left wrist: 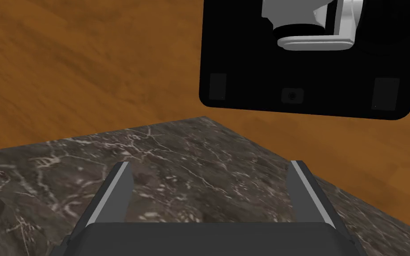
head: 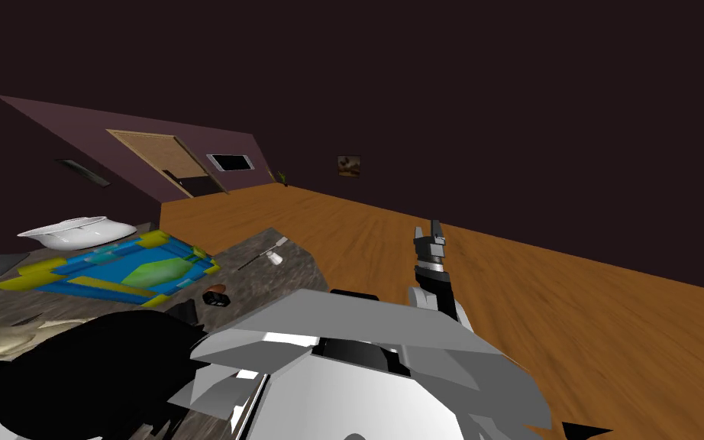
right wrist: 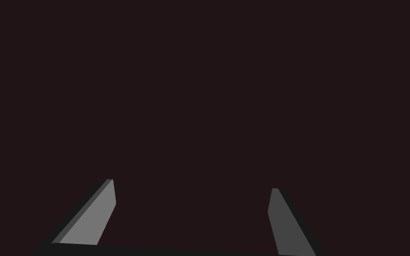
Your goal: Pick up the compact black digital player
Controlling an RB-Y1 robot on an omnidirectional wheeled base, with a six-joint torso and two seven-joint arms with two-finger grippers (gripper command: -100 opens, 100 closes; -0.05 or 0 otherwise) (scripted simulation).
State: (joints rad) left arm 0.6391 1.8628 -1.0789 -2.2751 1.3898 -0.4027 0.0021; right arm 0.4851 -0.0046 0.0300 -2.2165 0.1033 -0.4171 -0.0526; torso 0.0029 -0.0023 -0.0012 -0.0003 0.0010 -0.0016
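Player [head: 218, 299], small and black, lies on the marbled worktop [left wrist: 44, 178] near a blue-and-yellow tray [head: 106, 269]. My left tool [left wrist: 211, 166] hangs spread over the worktop's corner; my right tool [head: 436, 229], raised, is likewise spread.

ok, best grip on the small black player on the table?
Probably from above: the black player lies low on the marble table, so close the open left tool across its narrower sides. Finer shape too small to tell.

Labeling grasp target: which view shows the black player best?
Head view: the player lies on the marble table, near a blue-yellow object. Left wrist view gives table corner and floor; right wrist view, a dark surface.
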